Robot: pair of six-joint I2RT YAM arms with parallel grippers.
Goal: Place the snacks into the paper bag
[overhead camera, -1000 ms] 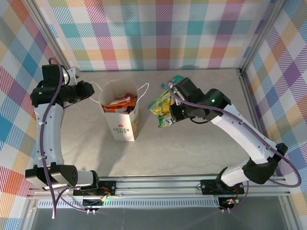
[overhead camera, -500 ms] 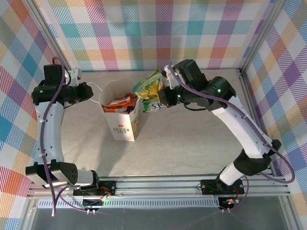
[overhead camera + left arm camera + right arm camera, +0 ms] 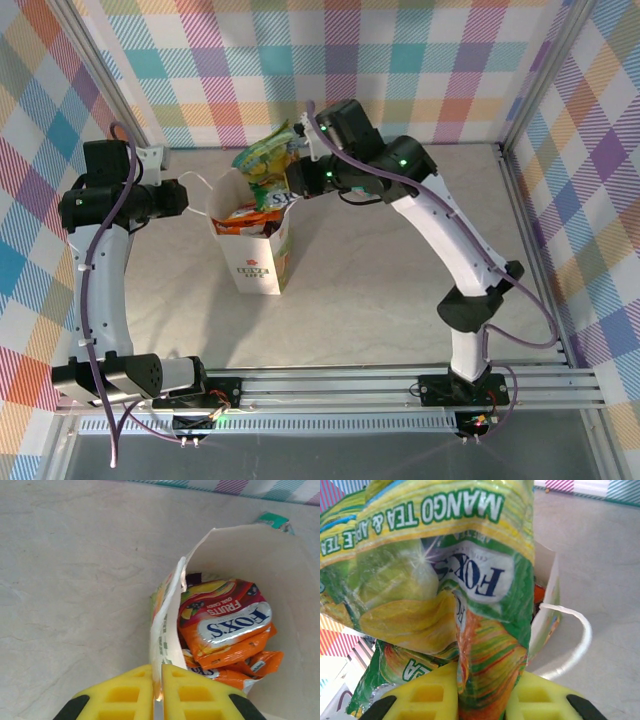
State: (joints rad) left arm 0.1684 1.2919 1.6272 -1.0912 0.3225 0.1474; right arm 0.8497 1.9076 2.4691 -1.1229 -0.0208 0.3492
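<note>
The white paper bag [image 3: 253,262] stands open at the table's middle left, with red and orange snacks [image 3: 250,213] inside. My left gripper [image 3: 189,196] is shut on the bag's left cord handle, pinched between the yellow fingers beside the rim. In the left wrist view a red-orange "FOX'S" packet [image 3: 227,625] lies on top of other orange ones. My right gripper [image 3: 297,180] is shut on a green-yellow packet [image 3: 266,160], held in the air over the bag's far rim. The right wrist view shows this packet [image 3: 445,570] crumpled between the fingers, the bag [image 3: 546,605] just beyond it.
A teal packet [image 3: 273,520] lies on the table to the right of the bag. A white cord handle [image 3: 576,640] loops out from the bag's side. Plaid walls and metal frame posts [image 3: 120,95] enclose the table on three sides.
My right arm has swung left and back, carrying the green-yellow packet from the bag's right side to above its far rim. The left gripper has closed a little tighter on the bag's handle.
</note>
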